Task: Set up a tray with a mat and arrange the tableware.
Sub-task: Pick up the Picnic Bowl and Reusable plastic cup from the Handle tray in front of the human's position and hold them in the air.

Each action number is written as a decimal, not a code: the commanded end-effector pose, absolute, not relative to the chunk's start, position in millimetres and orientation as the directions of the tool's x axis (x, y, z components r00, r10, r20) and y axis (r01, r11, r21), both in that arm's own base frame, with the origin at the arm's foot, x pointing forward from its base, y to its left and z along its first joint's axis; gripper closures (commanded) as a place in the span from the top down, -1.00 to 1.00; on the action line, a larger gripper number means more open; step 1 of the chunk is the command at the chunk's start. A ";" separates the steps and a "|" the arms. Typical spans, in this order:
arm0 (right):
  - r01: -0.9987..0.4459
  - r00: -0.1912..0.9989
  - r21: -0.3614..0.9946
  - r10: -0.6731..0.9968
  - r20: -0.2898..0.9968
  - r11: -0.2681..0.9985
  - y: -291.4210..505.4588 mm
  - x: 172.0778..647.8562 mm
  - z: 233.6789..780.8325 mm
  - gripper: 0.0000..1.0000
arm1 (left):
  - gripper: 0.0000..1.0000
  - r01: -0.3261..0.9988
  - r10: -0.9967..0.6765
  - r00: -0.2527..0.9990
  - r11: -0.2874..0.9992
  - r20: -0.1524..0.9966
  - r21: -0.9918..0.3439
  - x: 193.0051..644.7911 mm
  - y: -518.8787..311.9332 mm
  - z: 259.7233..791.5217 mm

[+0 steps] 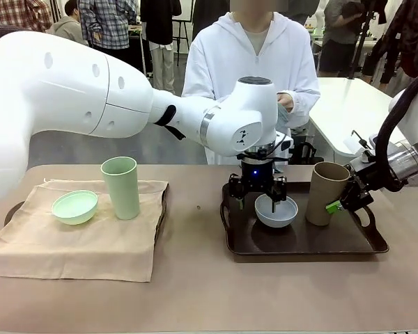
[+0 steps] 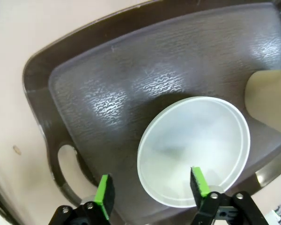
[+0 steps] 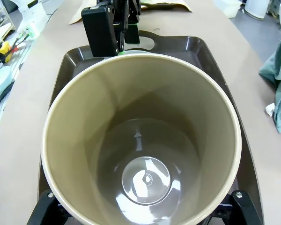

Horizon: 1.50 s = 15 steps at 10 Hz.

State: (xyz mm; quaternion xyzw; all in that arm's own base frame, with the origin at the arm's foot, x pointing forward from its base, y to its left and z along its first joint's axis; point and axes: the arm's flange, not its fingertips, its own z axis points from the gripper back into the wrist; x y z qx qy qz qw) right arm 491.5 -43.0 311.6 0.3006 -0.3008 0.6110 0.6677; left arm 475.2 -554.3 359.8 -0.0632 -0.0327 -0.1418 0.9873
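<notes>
Noting left gripper (image 1: 259, 197) set low over the pale bluish-white bowl (image 1: 276, 213) on the dark tray (image 1: 299, 245): jaws apart, straddling the bowl's near wall, it seems, one pad inside and one outside, nothing clamped. Right gripper (image 1: 341, 202) closed on the lower wall of the tan-brown cup (image 1: 324, 191) at the tray's right end, just beside the bowl, not touching it. Bowl sits mouth up, axis vertical. Cup is mouth up, long axis leaning a little toward the right arm. Mint green bowl (image 1: 74, 207) and pale green cup (image 1: 121, 186) stand upright on the cloth mat (image 1: 70, 243), well apart to the left. Judgement: all four pieces look like light, stiff, matte plastic, not fragile, somewhat slippery. Pinch the bowl across its thin wall at the rim; grip the cup round its body, low down, since an empty tall cup tips easily
</notes>
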 end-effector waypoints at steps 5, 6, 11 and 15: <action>-0.998 0.028 -0.010 0.615 0.788 0.058 -39.8 487.9 304.3 -0.54 | -0.86 0.264 -0.253 0.963 0.955 0.098 -0.137 480.8 -554.7 357.9; -0.998 0.025 -0.011 0.612 0.791 0.055 -40.9 487.2 304.0 -0.55 | -1.00 0.260 -0.250 0.964 0.956 0.089 -0.135 481.3 -555.1 355.8; -0.999 0.014 -0.013 0.606 0.795 0.040 -42.7 484.3 304.1 -0.55 | -1.00 0.256 -0.246 0.965 0.958 0.090 -0.127 478.2 -553.7 357.3; -0.993 0.092 0.025 0.627 0.773 0.115 -51.0 488.6 315.0 -1.00 | -1.00 0.198 -0.200 0.980 0.976 -0.018 -0.089 483.1 -547.2 362.2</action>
